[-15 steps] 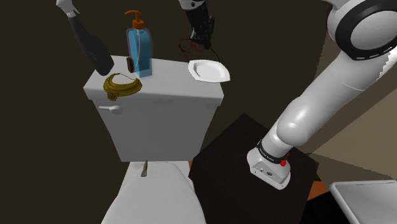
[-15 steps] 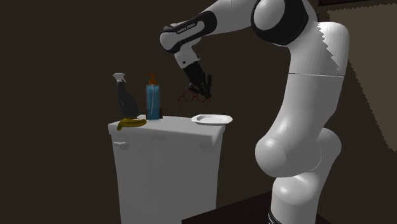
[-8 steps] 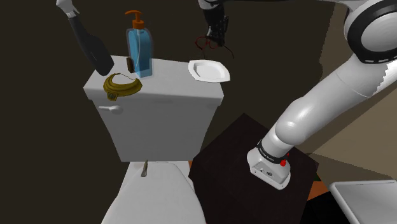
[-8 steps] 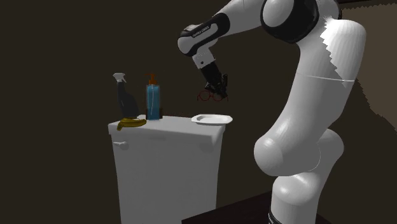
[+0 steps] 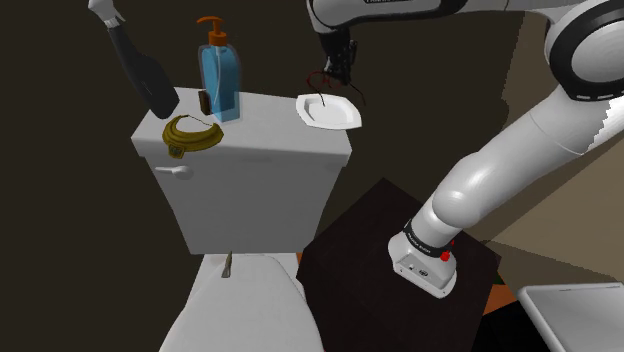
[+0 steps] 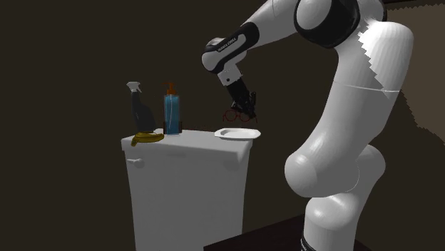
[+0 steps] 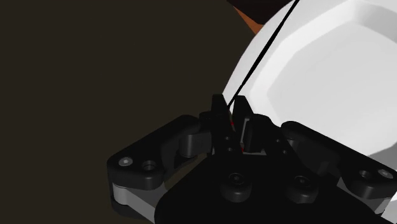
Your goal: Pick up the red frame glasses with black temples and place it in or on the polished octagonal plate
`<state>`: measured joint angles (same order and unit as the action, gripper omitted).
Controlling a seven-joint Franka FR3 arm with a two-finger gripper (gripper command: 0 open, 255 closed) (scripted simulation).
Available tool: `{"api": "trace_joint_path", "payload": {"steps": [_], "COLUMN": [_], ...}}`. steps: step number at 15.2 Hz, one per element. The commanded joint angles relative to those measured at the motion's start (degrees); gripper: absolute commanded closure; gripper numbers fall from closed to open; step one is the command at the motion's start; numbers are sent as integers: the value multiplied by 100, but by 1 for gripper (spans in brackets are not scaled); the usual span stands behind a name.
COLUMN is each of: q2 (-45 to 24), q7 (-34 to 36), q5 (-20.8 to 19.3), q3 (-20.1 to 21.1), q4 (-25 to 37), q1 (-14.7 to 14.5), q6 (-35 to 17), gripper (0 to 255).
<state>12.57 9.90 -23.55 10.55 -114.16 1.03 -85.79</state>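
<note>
Shoulder view looks down on the toilet tank, and second exterior view (level) shares it.

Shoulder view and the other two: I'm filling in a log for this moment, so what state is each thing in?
Gripper: shut on the glasses.
Glasses: held in the air just above the plate, not touching it.
Plate: flat on the tank, nothing on it.
Soap bottle: upright on the tank.
Spray bottle: upright on the tank.
Gold ornament: lying flat on the tank.
</note>
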Motion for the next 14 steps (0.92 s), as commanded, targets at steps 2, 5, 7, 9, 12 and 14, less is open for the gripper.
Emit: {"api": "trace_joint_path", "payload": {"steps": [2, 5, 7, 9, 12, 14], "q2": [-26, -44, -52, -53, -53, -53], "q7": [83, 169, 199, 199, 199, 199], "q5": [1, -3, -5, -6, -6, -5], "q3": [-16, -21, -23, -22, -21, -20], "q4": [-227, -433, -504, -503, -502, -502], "q1": [8, 8, 9, 10, 11, 12], "q6": [-212, -418, -491, -491, -491, -491], "gripper": [255, 255, 255, 255, 255, 255]}}
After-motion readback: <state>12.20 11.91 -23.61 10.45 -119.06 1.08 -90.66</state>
